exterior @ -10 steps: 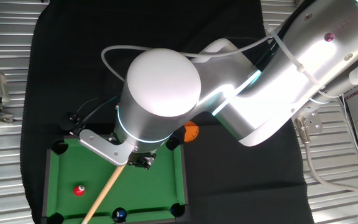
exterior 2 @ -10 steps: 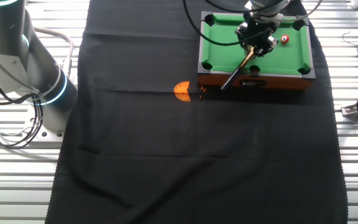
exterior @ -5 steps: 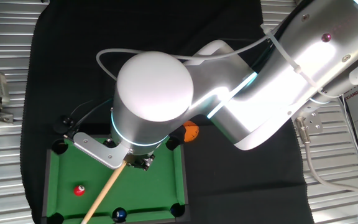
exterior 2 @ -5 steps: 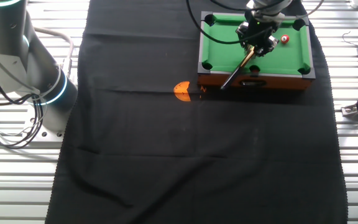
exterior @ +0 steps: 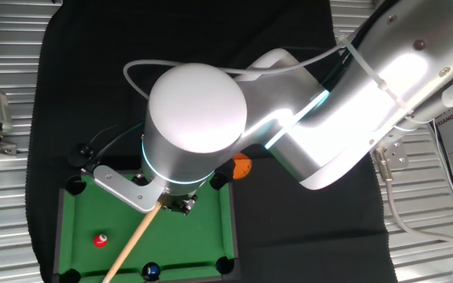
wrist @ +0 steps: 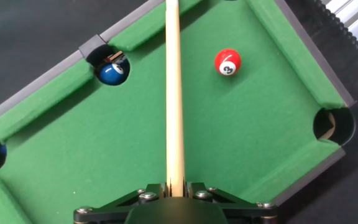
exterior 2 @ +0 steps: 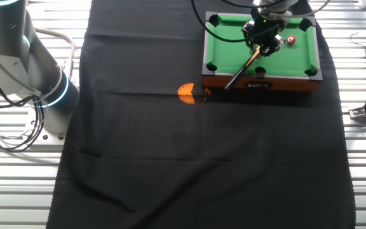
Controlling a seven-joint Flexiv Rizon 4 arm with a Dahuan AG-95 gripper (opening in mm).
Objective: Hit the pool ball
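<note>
The pool ball (wrist: pixel 227 62) is small, glossy red with a white spot. It lies on the green felt of the mini pool table (wrist: pixel 92 155), to the right of the cue. It also shows in one fixed view (exterior: pixel 100 240) and the other fixed view (exterior 2: pixel 291 40). My gripper (wrist: pixel 174 190) is shut on a wooden cue stick (wrist: pixel 174 93), which points straight ahead across the felt, past the ball's left side. The gripper (exterior: pixel 175 204) hovers over the table's middle (exterior 2: pixel 262 39).
A dark blue ball (wrist: pixel 112 71) sits at a side pocket left of the cue, also in one fixed view (exterior: pixel 152 272). An orange patch (exterior: pixel 242 167) lies on the black cloth beside the table (exterior 2: pixel 187 93). Corner pockets (wrist: pixel 329 124) ring the felt.
The arm shifted slightly over the table since a second ago. The cue stays gripped and the balls have not moved.
</note>
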